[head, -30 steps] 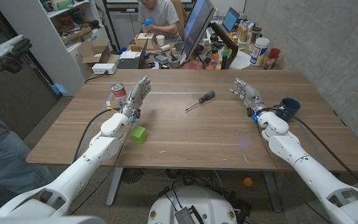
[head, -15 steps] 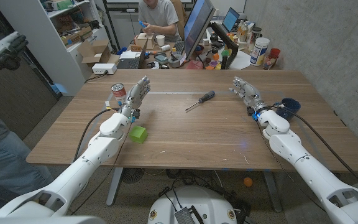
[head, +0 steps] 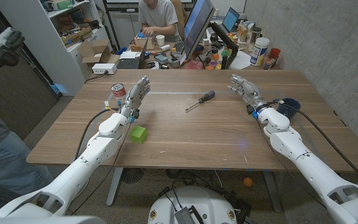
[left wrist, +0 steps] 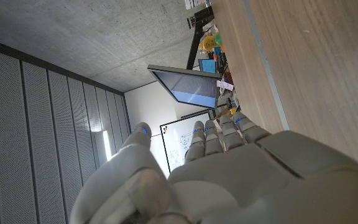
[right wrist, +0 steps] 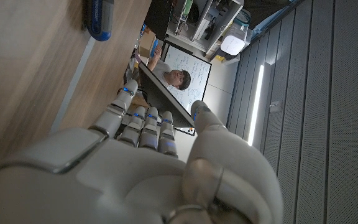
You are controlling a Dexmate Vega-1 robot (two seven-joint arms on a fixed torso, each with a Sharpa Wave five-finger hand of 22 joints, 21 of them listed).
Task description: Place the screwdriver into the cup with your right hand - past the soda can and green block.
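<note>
Screwdriver (head: 201,99) lies mid-table, untouched, between the two arms. Right hand (head: 245,91), fingers spread and holding nothing, hovers near the blue cup (head: 289,107). A clean pickup likely means reaching across to the black handle, fingers closing squarely around it.

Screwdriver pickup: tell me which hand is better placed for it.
Right. The right hand is open with bare table between it and the screwdriver, and the cup sits beside it; the left hand stands by the soda can.
</note>
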